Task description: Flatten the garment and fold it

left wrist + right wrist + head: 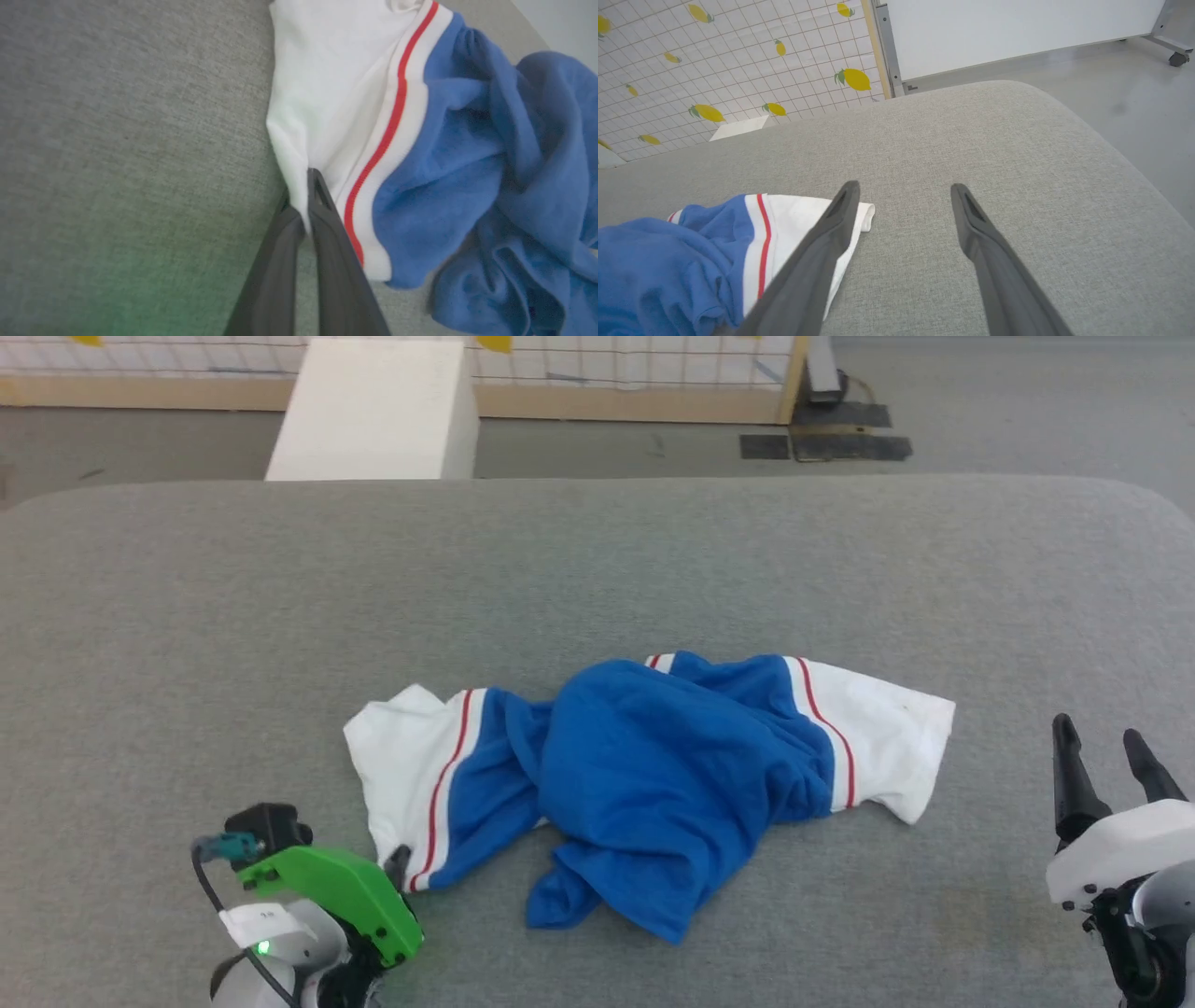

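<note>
Where the garment lies on the grey fabric-covered desk, it forms a crumpled heap near the front centre. The blue body is bunched in the middle, and one white sleeve with a red stripe extends to each side.

The left fingers are pressed together with the hem of the left-hand white sleeve pinched between them, low at the desk surface. The rest of that sleeve lies slack on the desk.

The right fingers stand wide apart and hold nothing. They are positioned above bare desk, just beside the outer edge of the right-hand white sleeve and not touching it.
</note>
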